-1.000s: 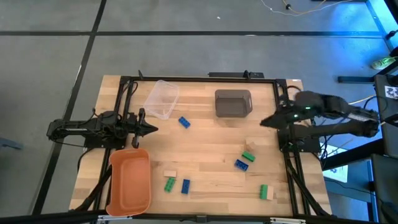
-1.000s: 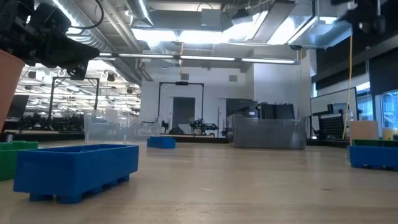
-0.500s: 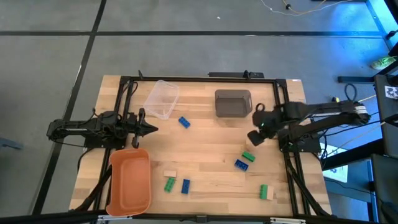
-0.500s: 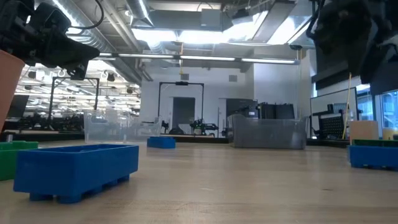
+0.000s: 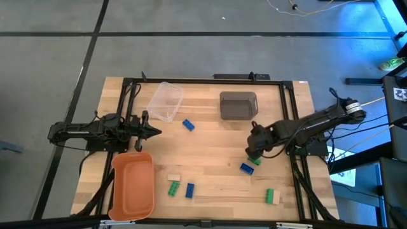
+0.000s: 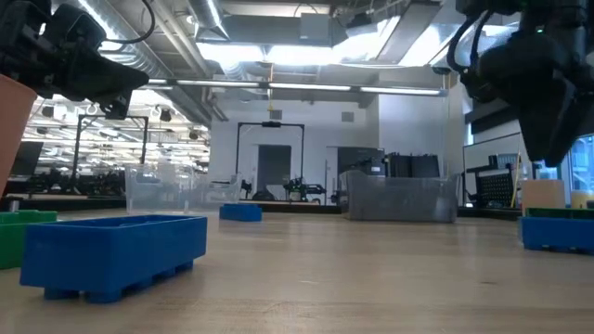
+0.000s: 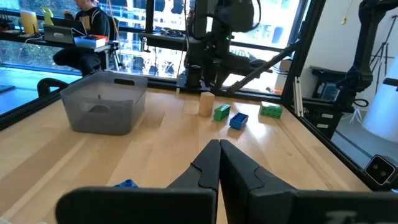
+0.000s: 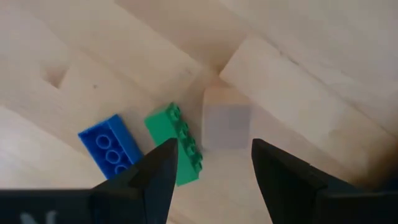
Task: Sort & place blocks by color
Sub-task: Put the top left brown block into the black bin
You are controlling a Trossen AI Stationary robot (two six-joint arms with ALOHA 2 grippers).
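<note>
Small bricks lie scattered on the wooden table. A pale tan block (image 8: 227,118) stands beside a green block (image 8: 182,146) and a blue block (image 8: 107,152) right of centre (image 5: 253,160). My right gripper (image 8: 214,155) hangs open above the tan block, pointing down, fingers either side of it without touching. More blocks sit elsewhere: blue (image 5: 188,124), tan (image 5: 173,177), green (image 5: 173,187), blue (image 5: 189,189), green with tan (image 5: 271,196). My left gripper (image 5: 152,131) is shut and waits at the left edge, above the table.
A clear plastic tub (image 5: 165,100) and a grey bin (image 5: 238,105) stand near the far edge. An orange tray (image 5: 132,184) sits at the near left corner. A black frame runs along the table's edges. Bare wood lies in the table's middle.
My right arm has swung in from the table's right edge toward the left and near side and come down, with its gripper pointing down over the tan block. No block has moved.
</note>
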